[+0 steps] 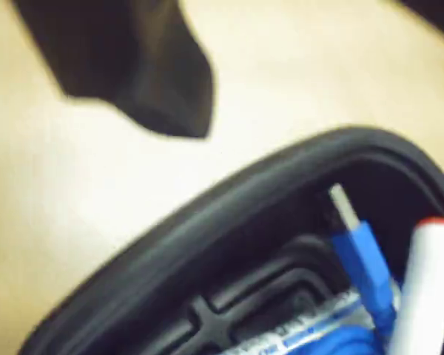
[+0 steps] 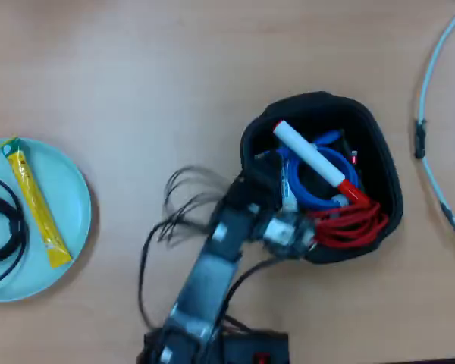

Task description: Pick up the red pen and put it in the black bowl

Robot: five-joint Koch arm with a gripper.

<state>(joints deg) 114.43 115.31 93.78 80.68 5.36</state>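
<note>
The red pen (image 2: 311,159), a white marker with a red cap, lies diagonally inside the black bowl (image 2: 318,98) on top of coiled cables. In the wrist view the pen (image 1: 433,288) shows at the right edge inside the bowl's thick rim (image 1: 229,200). My gripper (image 2: 259,176) hangs over the bowl's left rim, empty and apart from the pen. Only one dark finger (image 1: 140,74) shows in the wrist view, blurred, above the bare table.
A blue cable (image 2: 330,178) and a red cable (image 2: 349,227) fill the bowl under the pen. A teal plate (image 2: 72,189) at the left holds a yellow sachet (image 2: 34,201) and a black cable (image 2: 4,227). A pale cable (image 2: 432,76) runs along the right edge.
</note>
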